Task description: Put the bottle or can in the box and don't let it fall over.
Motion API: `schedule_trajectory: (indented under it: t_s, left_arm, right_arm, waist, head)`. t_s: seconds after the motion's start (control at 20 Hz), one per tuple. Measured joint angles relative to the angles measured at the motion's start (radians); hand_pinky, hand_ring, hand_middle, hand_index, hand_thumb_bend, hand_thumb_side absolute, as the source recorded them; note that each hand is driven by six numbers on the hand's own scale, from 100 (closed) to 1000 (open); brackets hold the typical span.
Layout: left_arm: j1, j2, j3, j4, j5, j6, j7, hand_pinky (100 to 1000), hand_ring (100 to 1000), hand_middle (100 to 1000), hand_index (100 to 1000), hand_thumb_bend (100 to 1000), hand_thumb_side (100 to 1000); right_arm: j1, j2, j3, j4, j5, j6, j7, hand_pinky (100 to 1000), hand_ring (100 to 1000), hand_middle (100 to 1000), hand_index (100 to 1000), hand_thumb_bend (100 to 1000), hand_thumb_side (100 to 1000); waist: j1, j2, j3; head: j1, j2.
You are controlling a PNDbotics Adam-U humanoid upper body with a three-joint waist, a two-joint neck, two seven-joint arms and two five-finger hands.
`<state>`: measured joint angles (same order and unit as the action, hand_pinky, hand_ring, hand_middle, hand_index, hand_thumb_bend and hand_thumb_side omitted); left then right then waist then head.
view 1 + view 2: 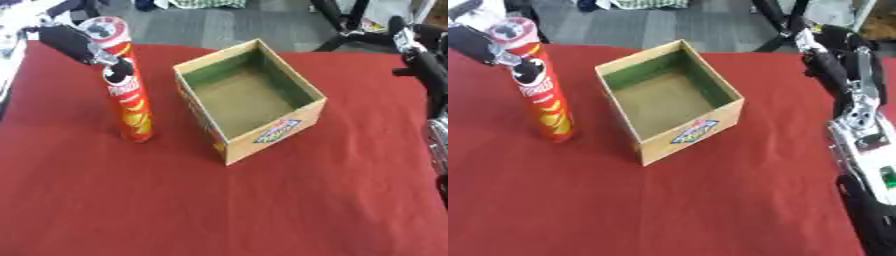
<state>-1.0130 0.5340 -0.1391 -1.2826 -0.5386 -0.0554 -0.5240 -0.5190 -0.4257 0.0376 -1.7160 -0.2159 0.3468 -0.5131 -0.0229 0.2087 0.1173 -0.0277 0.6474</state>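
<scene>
A tall red Pringles can [128, 95] stands upright on the red tablecloth [219, 210], left of the box. My left hand [72, 41] comes in from the upper left and is open at the can just below its lid. The open cardboard box [262, 132] sits in the middle of the table, empty, with a green lining and a logo on its front wall. My right hand [826, 55] hangs at the far right edge, well away from both the box and the can.
My right arm's silver and black forearm [859, 130] runs down the right side of the table. Chair legs and floor [350, 30] lie beyond the table's far edge. The cloth in front of the box is bare.
</scene>
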Motion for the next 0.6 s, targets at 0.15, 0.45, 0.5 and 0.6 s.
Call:
schedule_trajectory:
  t_s: [0.15, 0.45, 0.5, 0.6]
  left_arm:
    - [0.000, -0.002, 0.000, 0.000, -0.007, 0.004, -0.007, 975, 842, 844, 853, 1000, 424]
    - [0.000, -0.011, -0.001, 0.012, -0.027, 0.006, -0.010, 946, 823, 831, 841, 1000, 421]
    - [0.000, -0.014, -0.001, 0.014, -0.030, 0.006, -0.010, 945, 822, 831, 842, 1000, 420]
    - [0.000, -0.017, -0.001, 0.018, -0.035, 0.006, -0.010, 946, 822, 831, 841, 1000, 420]
  right_arm:
    - [0.000, 0.000, 0.000, 0.000, 0.000, 0.000, 0.000, 575, 784, 894, 779, 458, 476]
    - [0.000, 0.000, 0.000, 0.000, 0.000, 0.000, -0.002, 574, 783, 893, 779, 461, 475]
    - [-0.001, 0.000, 0.000, 0.000, 0.000, 0.000, -0.002, 574, 783, 892, 779, 462, 474]
    - [-0.003, 0.000, 0.000, 0.000, 0.000, 0.000, -0.002, 574, 783, 892, 779, 463, 474]
  waist:
    - [0.000, 0.000, 0.000]
    - [-0.002, 0.000, 0.000]
    - [-0.003, 0.001, 0.000]
    - [-0.003, 0.001, 0.000]
  head:
    - [0.001, 0.000]
    - [0.006, -0.001]
    - [0.007, -0.001]
    - [0.008, -0.001]
